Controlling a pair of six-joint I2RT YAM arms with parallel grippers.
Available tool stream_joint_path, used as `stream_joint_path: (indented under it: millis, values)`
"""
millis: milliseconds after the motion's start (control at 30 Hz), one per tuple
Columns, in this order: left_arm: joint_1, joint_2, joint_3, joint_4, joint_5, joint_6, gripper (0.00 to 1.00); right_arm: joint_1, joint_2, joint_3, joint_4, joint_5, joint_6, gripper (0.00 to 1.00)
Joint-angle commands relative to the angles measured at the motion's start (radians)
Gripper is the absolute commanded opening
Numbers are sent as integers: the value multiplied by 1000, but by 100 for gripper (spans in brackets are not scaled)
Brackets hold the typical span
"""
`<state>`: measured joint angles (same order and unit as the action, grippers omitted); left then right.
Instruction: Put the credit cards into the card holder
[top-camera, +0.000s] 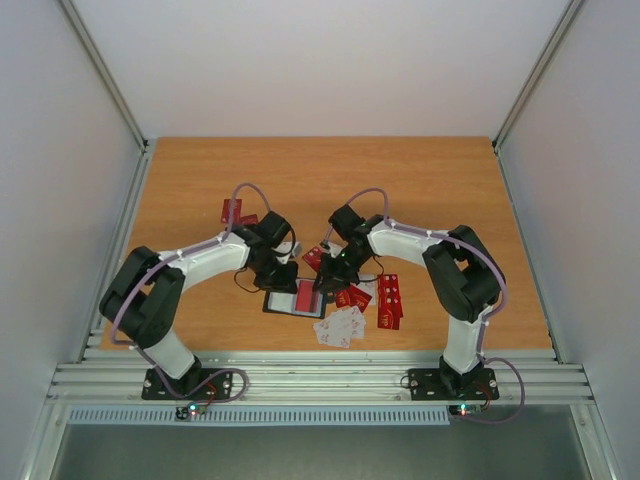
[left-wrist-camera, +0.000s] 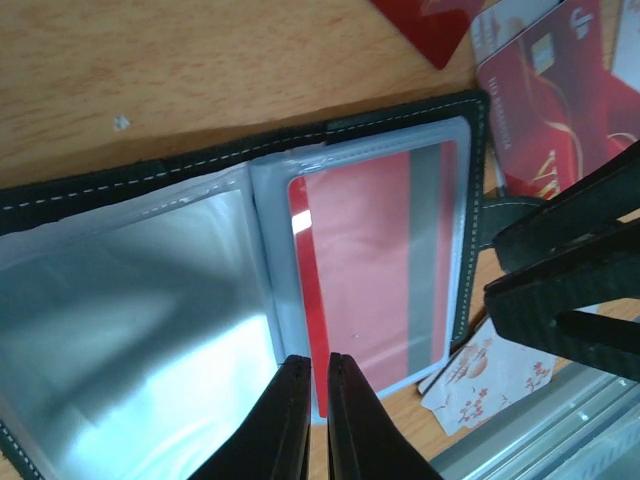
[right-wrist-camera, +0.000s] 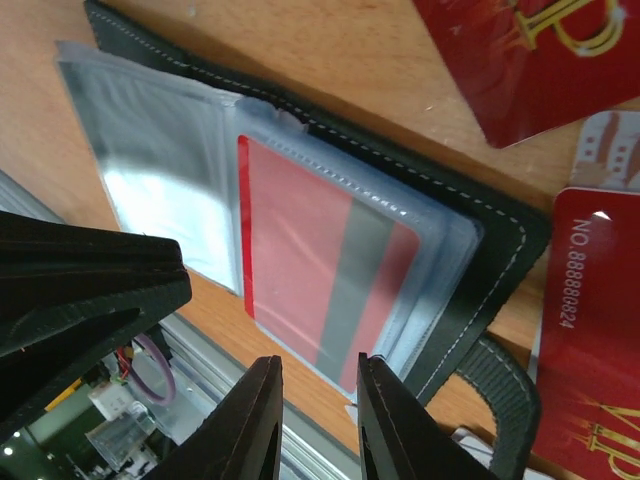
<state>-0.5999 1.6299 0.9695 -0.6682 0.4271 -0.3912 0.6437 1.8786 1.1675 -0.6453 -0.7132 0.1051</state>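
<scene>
Aluminium rails (top-camera: 320, 378) edge the wooden table (top-camera: 320, 175), card holder (top-camera: 295, 300) open, between pale walls (top-camera: 320, 60).

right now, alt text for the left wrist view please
An open black card holder lies on a wooden table, a red credit card with a grey stripe inside its right clear sleeve. The left gripper is nearly closed at the sleeve's near edge, the right gripper reaches in from the right, and loose cards lie beyond.

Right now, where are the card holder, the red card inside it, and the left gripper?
card holder (left-wrist-camera: 130, 320), left wrist view, on its empty clear pocket.
red card (left-wrist-camera: 365, 270), left wrist view, on its red face inside the sleeve.
left gripper (left-wrist-camera: 318, 362), left wrist view, midway between its fingertips.
</scene>
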Motion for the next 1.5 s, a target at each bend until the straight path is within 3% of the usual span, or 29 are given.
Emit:
stream_joint_path:
  millis: [0, 1467]
  values:
    - [3, 39, -20, 33, 24, 15, 9, -8, 25, -6, 8, 12, 38, 23]
    - [-4, 175, 15, 70, 68, 7, 2, -4, 98, 55, -56, -17, -57, 25]
